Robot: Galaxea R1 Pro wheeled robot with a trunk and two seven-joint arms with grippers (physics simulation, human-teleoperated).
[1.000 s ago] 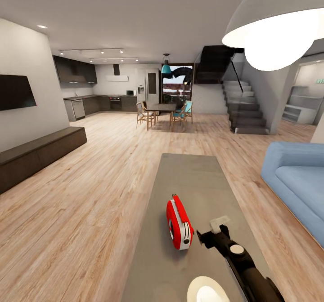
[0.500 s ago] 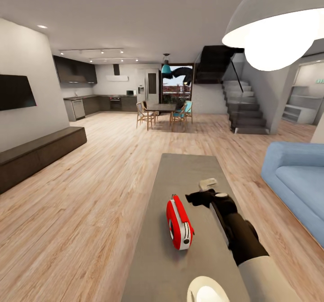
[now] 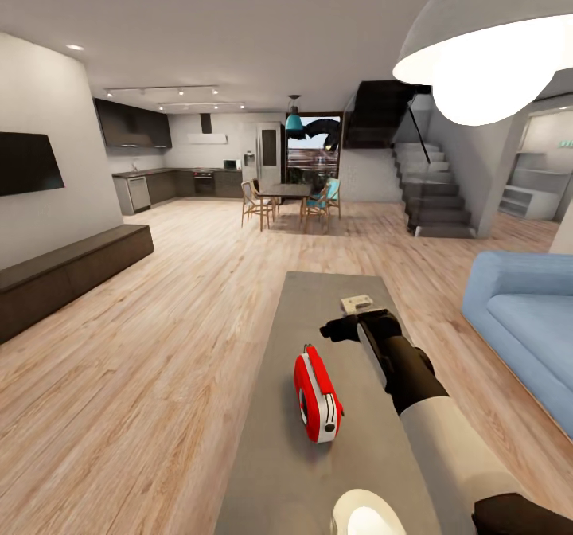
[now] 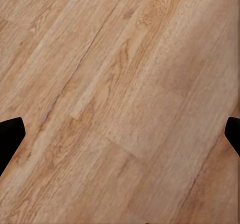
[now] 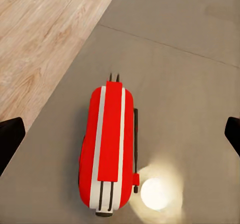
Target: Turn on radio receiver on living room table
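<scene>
The red radio [image 3: 317,396] is sitting upright on the grey coffee table [image 3: 334,296], toward its near end. The right gripper [image 3: 338,329] is hovering above the radio, not touching it, fingers spread wide and holding nothing. The left gripper [image 4: 120,134] is hanging over the wood floor [image 4: 120,84], fingers [image 4: 10,136] wide apart and empty.

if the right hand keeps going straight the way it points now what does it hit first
Most likely the radio receiver: the right wrist view looks down along the fingers onto its red top, standing on the table. In the head view the right hand hovers above it, so it would meet the radio; depth is unclear.
</scene>
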